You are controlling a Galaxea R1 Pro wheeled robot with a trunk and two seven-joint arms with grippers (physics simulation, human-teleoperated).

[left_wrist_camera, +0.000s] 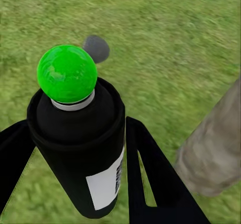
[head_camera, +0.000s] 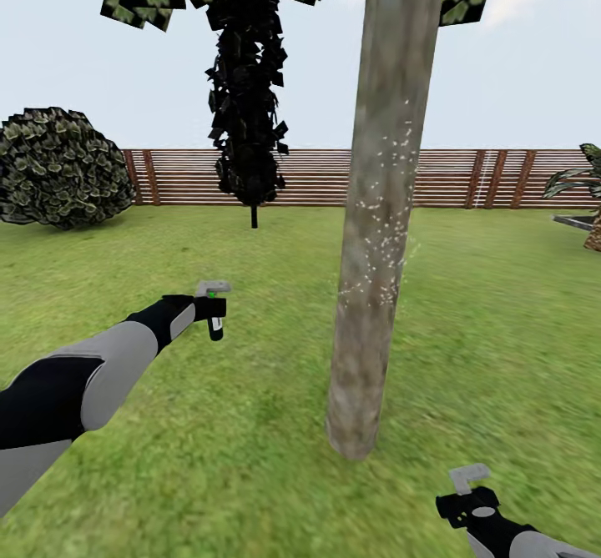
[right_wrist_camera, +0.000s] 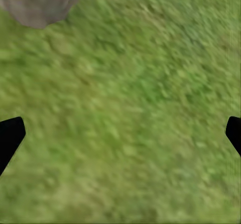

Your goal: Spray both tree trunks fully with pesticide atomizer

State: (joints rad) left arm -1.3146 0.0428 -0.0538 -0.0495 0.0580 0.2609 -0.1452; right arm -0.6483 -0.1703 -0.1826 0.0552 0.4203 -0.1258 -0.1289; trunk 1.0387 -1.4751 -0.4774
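Observation:
My left gripper (head_camera: 214, 309) is shut on the pesticide atomizer (head_camera: 216, 323), held above the lawn to the left of the tree trunk (head_camera: 380, 233). In the left wrist view the atomizer (left_wrist_camera: 80, 133) is a dark bottle with a white label and a bright green ball on top, clamped between two black fingers (left_wrist_camera: 150, 179), with the trunk (left_wrist_camera: 216, 153) off to one side. White spray specks dot the trunk's middle stretch (head_camera: 386, 208). My right gripper (head_camera: 469, 498) hangs low near the trunk's base, open and empty, with its fingertips (right_wrist_camera: 10, 133) far apart over grass.
Green lawn runs back to a brown slatted fence (head_camera: 334, 176). A round shrub (head_camera: 58, 166) stands at the left and a dark narrow conifer (head_camera: 246, 82) behind the atomizer. A palm (head_camera: 584, 191) shows at the right edge. A small grey round object (left_wrist_camera: 96, 48) shows beside the green ball at the atomizer's top.

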